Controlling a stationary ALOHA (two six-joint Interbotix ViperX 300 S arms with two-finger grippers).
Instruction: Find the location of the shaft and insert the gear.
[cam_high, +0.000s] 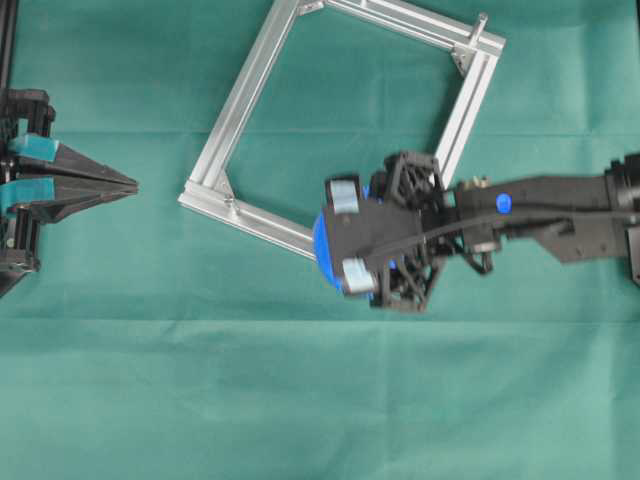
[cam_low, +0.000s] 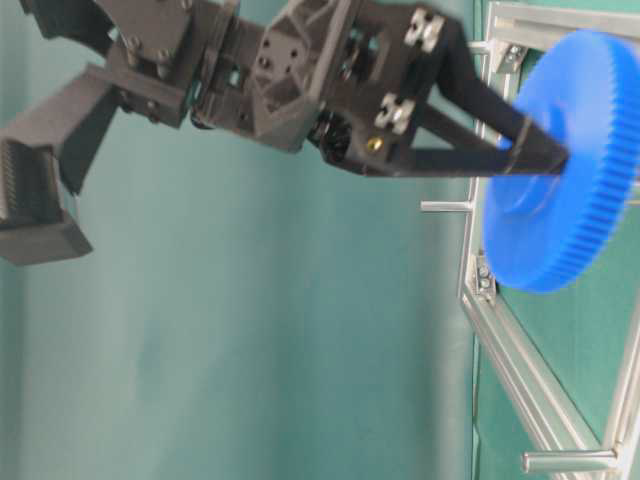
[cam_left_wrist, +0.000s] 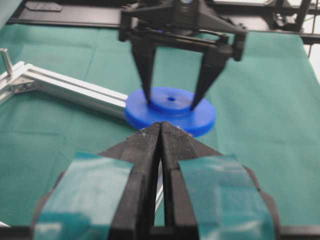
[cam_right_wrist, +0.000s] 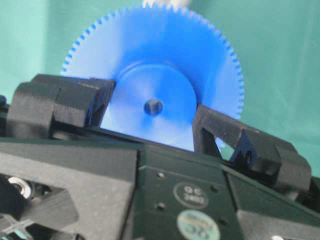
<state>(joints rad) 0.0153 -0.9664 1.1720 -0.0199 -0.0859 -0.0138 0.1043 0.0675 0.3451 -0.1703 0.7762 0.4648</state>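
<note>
- In the overhead view, my right gripper (cam_high: 345, 235) reached in from the right and stood over the lower corner of the metal frame (cam_high: 235, 110). Only a thin blue edge of the gear (cam_high: 319, 240) showed under it. My left gripper (cam_high: 128, 184) rested at the left edge, well apart from the frame, with its fingers pressed together to a point. A bare peg (cam_high: 480, 24) stood on the far right corner of the frame. I could not make out the shaft here.
- In the table-level view, the gear (cam_low: 560, 170) was held in front of the frame (cam_low: 520, 360), with my right gripper (cam_low: 545, 150) clamped on its raised hub. I could not tell whether the gear touched the frame.
- In the left wrist view, my left fingers (cam_left_wrist: 145, 150) were together with nothing between them. Beyond them the gear (cam_left_wrist: 170, 111) lay flat at the end of a frame bar (cam_left_wrist: 70, 87), and the two right fingers (cam_left_wrist: 146, 75) came down on both sides of its hub.
- In the right wrist view, the gear (cam_right_wrist: 155, 80) filled the middle. My right fingers (cam_right_wrist: 75, 100) pressed on the hub from left and right, and the centre hole (cam_right_wrist: 153, 106) was open.
</note>
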